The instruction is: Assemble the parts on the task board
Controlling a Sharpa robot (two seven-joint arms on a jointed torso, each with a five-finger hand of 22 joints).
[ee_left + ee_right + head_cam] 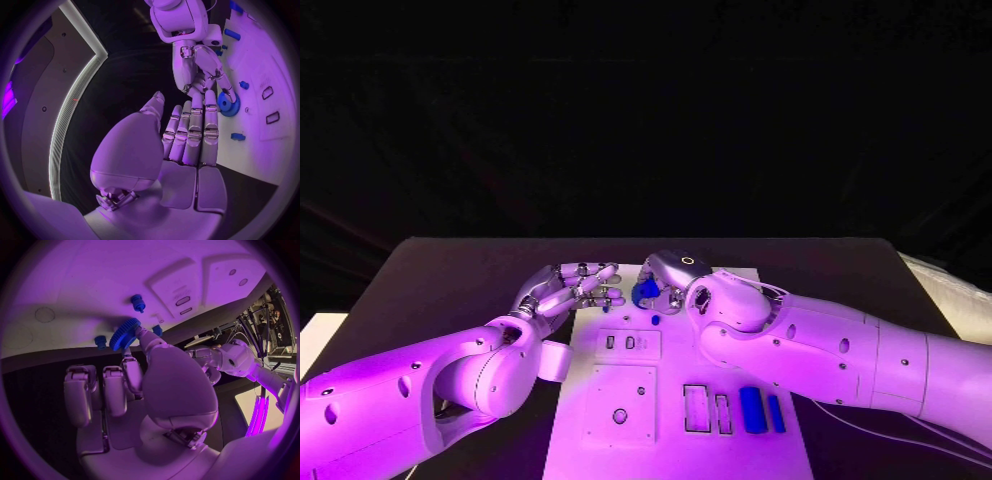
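The black table carries the white rectangular task board at its middle, running from the near edge toward the far side.

The right white arm comes in over the board's far right part. Its silver many-fingered right hand sits over the far end of the board, and pinches a blue toothed gear wheel between the thumb and a fingertip. In the right wrist view the gear stands on edge just above the board, near a small blue peg that stands upright in the board; whether the gear touches the board I cannot tell.

The left white arm lies along the board's left side. Its silver left hand holds nothing, the fingers stretched out side by side and pointing toward the right hand, close to it.

On the near right of the board two long blue bars lie side by side, next to two narrow rectangular slots. Nearer the middle are two small slots, and a small blue stud stands just below the right hand. Another short blue piece lies on the board beside the left hand's fingertips.
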